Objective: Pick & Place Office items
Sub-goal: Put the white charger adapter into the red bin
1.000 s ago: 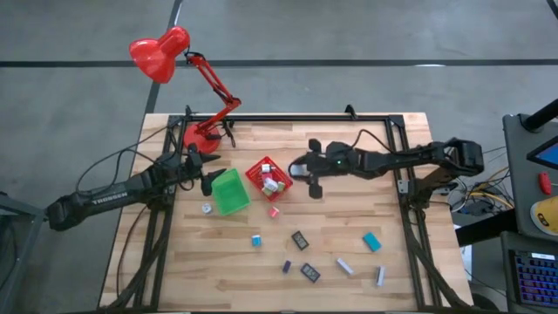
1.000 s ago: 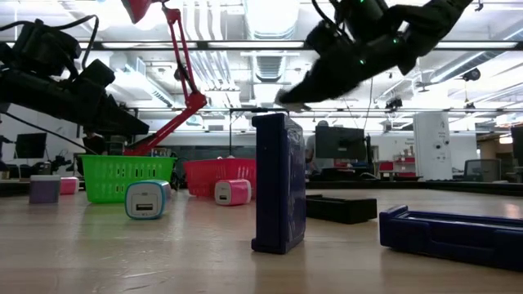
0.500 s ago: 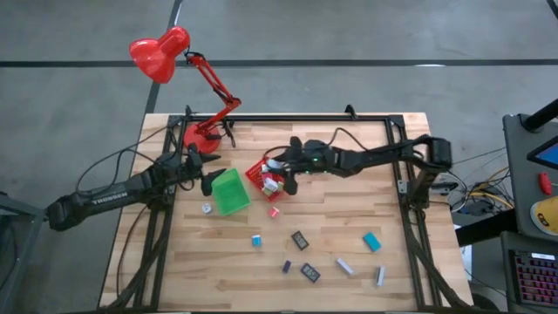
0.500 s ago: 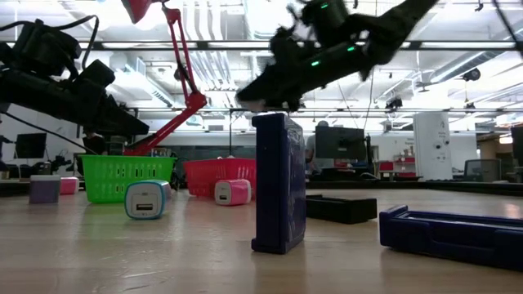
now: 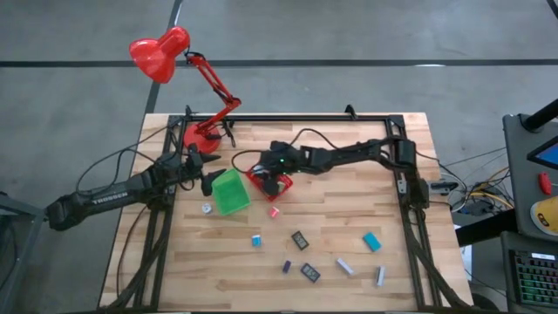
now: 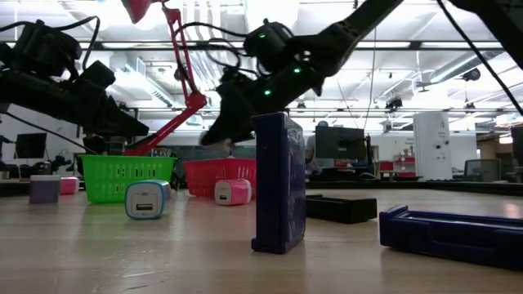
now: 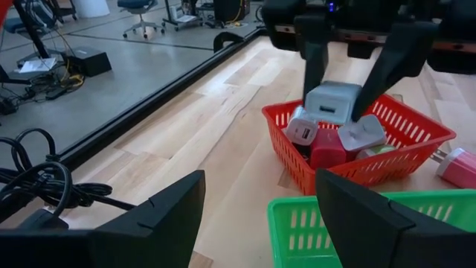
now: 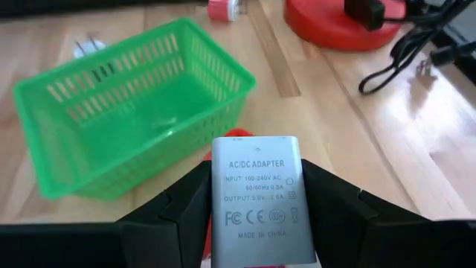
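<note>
The white adapter (image 8: pixel 256 199), one of the office items, is held clamped in the right gripper (image 7: pixel 335 104) above the red bin (image 5: pixel 267 179) at the frame's centre. Placing is judged underway; release is called for next. The left gripper (image 5: pixel 209 174), jaws open, waits at the green bin (image 5: pixel 230 193).

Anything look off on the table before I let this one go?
One oddity: the dark blue block stands upright on its narrow edge, while the black pieces lie flat. The right tool holds a grey adapter over the red bin.
</note>
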Robot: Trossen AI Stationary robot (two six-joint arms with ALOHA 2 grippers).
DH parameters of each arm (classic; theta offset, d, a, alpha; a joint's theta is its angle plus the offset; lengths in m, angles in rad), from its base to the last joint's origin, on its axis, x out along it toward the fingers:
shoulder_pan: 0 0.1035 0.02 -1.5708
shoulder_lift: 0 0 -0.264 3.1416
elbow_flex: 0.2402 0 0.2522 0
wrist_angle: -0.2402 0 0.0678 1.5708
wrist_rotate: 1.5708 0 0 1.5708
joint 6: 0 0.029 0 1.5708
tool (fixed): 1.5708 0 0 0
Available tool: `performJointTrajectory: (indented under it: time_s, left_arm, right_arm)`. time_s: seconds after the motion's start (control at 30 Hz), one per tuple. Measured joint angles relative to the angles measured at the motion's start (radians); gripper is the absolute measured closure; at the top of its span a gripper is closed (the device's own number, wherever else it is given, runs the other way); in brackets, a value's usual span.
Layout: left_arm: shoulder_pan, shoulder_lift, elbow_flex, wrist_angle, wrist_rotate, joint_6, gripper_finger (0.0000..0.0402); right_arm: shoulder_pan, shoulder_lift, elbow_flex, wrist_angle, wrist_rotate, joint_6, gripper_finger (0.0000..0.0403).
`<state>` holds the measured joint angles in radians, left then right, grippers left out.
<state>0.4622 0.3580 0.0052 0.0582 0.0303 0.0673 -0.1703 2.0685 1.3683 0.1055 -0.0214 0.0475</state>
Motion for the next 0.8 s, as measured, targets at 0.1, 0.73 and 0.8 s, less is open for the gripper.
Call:
performJointTrajectory:
  time_s: [0.1,0.73,0.8]
  left_arm:
    - [0.000,0.000,0.000,0.000,0.000,0.000,0.0145]
    - [0.000,0.003,0.000,0.000,-0.001,0.000,0.0144]
    - [0.000,0.003,0.000,0.000,-0.001,0.000,0.0144]
  right_arm:
    - [0.000,0.029,0.052,-0.066,0.000,-0.029,0.0223]
    - [0.006,0.074,0.094,-0.158,-0.005,-0.051,0.0223]
    - [0.006,0.074,0.094,-0.158,-0.005,-0.051,0.0222]
